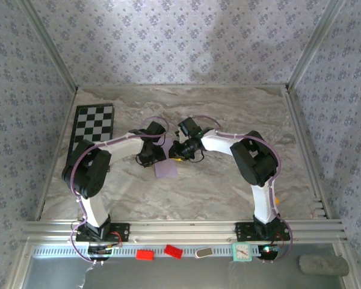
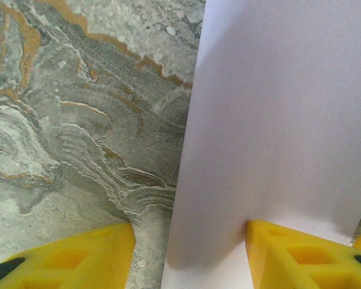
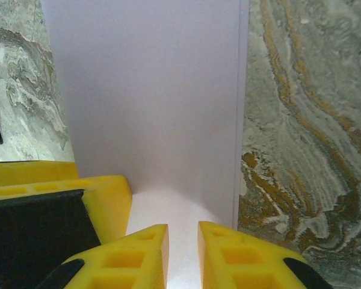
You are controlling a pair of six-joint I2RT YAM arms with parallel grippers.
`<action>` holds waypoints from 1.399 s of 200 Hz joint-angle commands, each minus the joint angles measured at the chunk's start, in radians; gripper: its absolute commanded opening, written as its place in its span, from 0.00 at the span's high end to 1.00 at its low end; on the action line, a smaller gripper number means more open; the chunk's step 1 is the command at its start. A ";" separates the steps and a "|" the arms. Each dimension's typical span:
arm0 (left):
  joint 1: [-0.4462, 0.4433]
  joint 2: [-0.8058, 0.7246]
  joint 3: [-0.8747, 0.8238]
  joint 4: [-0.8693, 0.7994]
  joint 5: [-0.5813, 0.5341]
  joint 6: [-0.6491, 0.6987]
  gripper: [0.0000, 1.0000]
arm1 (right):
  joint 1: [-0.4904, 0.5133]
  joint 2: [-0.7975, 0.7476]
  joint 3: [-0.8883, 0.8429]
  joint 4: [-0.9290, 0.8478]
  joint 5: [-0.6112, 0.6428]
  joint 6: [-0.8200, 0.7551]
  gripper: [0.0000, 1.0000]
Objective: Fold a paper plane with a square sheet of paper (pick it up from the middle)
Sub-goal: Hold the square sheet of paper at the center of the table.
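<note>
Left pincer (image 2: 189,233) agape astride paper (image 2: 277,120) edge, bare marble (image 2: 78,120) beside

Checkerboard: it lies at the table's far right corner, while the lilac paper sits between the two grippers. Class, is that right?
No. The top external view shows the checkerboard at the far left corner, not the right. The lilac paper does sit between the left gripper and the right gripper.

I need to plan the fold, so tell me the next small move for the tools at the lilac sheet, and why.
Probably close the left tool gently on the edge of the lilac sheet to lift it: its fingers stand apart astride that edge, one over paper, one over the marble table. The right tool, nearly closed, sits over the sheet and may steady it.
</note>
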 commanded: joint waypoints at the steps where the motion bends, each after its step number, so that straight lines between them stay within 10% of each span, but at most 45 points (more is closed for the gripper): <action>1: 0.001 0.053 -0.012 -0.035 0.031 -0.003 0.46 | 0.010 0.030 0.027 -0.026 -0.010 -0.027 0.79; 190: 0.009 -0.196 0.049 -0.075 -0.006 0.031 0.43 | 0.016 0.040 -0.002 -0.211 0.150 -0.041 0.82; 280: 0.015 -0.060 0.061 0.107 0.306 0.056 0.79 | 0.021 0.059 0.032 -0.246 0.180 -0.041 0.83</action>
